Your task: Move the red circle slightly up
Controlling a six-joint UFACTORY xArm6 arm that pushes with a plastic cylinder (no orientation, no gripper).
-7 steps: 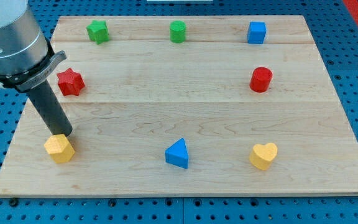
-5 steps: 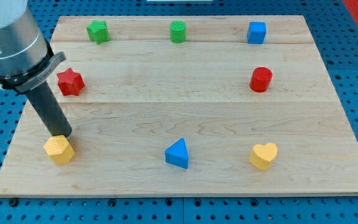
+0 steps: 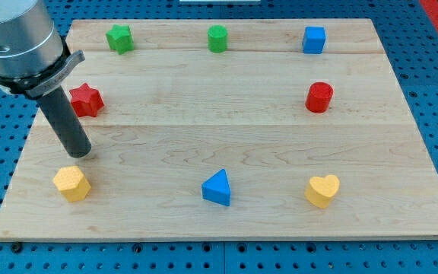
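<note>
The red circle (image 3: pixel 319 97) stands on the wooden board (image 3: pixel 226 137) at the view's right, in the upper half. My tip (image 3: pixel 80 154) rests on the board at the view's left, far from the red circle. It is a little above the yellow hexagon (image 3: pixel 71 183) and below the red star (image 3: pixel 85 100), touching neither.
A green star (image 3: pixel 119 37), a green cylinder (image 3: pixel 217 38) and a blue cube (image 3: pixel 314 39) line the board's top edge. A blue triangle (image 3: pixel 217 188) and a yellow heart (image 3: pixel 322 190) sit near the bottom edge. The arm's grey body (image 3: pixel 17 42) covers the top left corner.
My tip has moved level toward the board's top edge and slightly right, away from the yellow hexagon, leaving a small gap. The blocks have not moved.
</note>
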